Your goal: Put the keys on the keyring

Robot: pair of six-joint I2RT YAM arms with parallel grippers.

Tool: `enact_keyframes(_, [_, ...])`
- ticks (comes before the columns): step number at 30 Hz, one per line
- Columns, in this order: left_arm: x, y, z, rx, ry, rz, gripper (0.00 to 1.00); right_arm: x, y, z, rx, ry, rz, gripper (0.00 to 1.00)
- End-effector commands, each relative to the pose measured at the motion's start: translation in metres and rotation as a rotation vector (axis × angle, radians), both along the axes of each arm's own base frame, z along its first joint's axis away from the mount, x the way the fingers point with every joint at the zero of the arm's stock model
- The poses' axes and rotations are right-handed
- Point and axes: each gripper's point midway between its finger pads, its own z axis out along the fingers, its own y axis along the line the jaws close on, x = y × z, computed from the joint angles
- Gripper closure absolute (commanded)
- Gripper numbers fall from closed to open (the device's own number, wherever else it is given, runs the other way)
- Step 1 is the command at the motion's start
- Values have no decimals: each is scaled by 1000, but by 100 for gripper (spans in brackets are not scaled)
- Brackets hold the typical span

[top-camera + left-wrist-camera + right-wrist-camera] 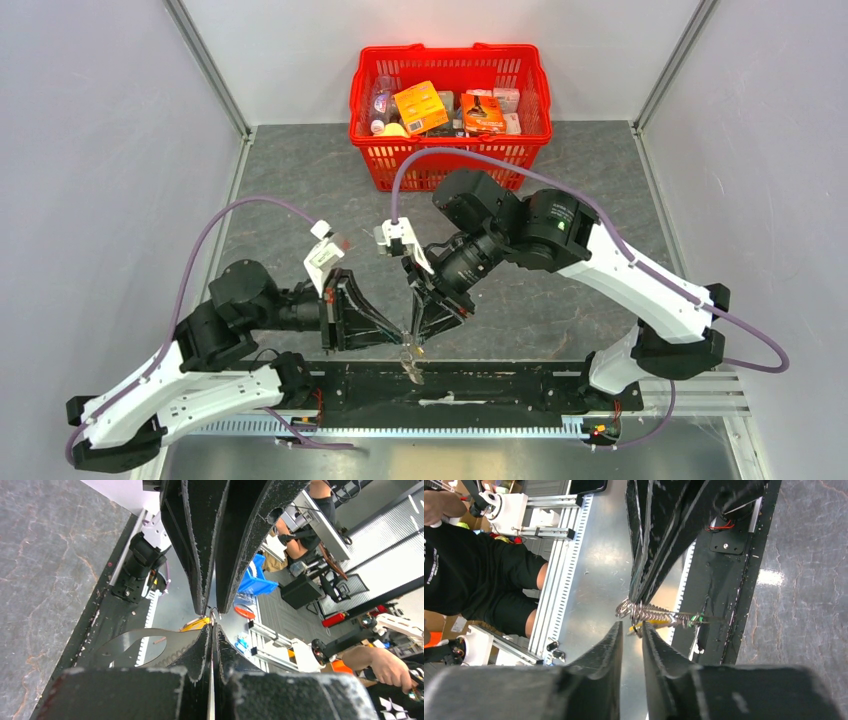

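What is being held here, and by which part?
The left gripper pinches the keyring by its thin metal ring, the chain dangling below. The right gripper flanks the same ring; whether it grips cannot be told.

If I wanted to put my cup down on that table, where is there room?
Bare table lies left of the red basket and right of it. It is crowded at the near edge, where left tool and right tool meet at the keyring.
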Motion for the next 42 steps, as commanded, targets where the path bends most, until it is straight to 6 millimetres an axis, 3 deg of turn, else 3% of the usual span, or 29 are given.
enact_keyframes(1, [6, 8, 17, -89, -87, 62, 98, -2, -6, 24, 107, -44, -18, 69])
enact_keyframes(6, [7, 10, 19, -111, -99, 70, 98, 4, -7, 31, 141, -70, -75, 60])
enact_keyframes(11, [6, 12, 20, -136, -116, 73, 98, 12, -7, 37, 201, -85, -170, 57])
enact_keyframes(22, [4, 13, 30, -197, -142, 70, 98, 19, 5, 29, 212, -74, -197, 60])
enact_keyframes(42, [9, 19, 38, -237, -152, 118, 98, 8, 6, 25, 212, -39, -144, 70])
